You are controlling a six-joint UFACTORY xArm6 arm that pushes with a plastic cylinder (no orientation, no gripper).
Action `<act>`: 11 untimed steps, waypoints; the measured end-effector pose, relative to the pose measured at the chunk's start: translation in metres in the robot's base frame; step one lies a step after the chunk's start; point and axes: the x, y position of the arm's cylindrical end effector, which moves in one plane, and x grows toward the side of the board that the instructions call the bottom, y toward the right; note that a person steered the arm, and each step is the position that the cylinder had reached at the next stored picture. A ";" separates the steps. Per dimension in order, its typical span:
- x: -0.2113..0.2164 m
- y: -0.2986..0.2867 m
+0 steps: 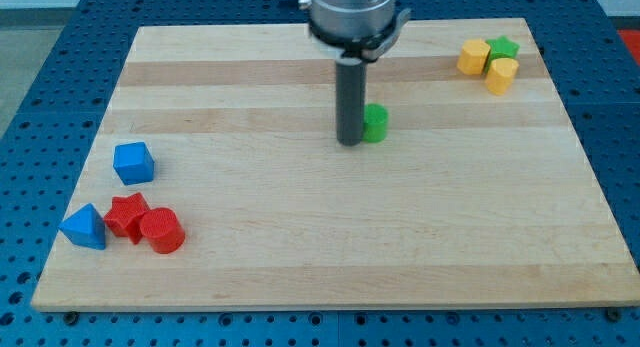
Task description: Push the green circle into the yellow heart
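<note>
My tip [349, 142] rests on the table [330, 247] in the upper middle of the view, at the lower end of a straight dark rod hanging from the arm's grey housing [352, 12]. There are no fingers on this arm, so nothing is gripped; the rod stands upright. The green circle [376, 123] sits directly on the tip's right, touching or just beside the rod, and its left edge is hidden behind the rod.

At the view's upper right corner lies a tight cluster: the yellow heart [501, 75] at the bottom, a yellow hexagon-like block [474, 57] to its upper left, and a green star [503, 49] behind both. The three appear to touch. This cluster is well apart from the green circle.

At the view's lower left, a blue cube [133, 162] stands alone. Below it, a blue triangle [84, 228], a red star [127, 215] and a red cylinder [161, 231] sit close together in a row.
</note>
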 end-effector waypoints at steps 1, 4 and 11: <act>-0.035 0.028; -0.065 0.061; -0.053 0.165</act>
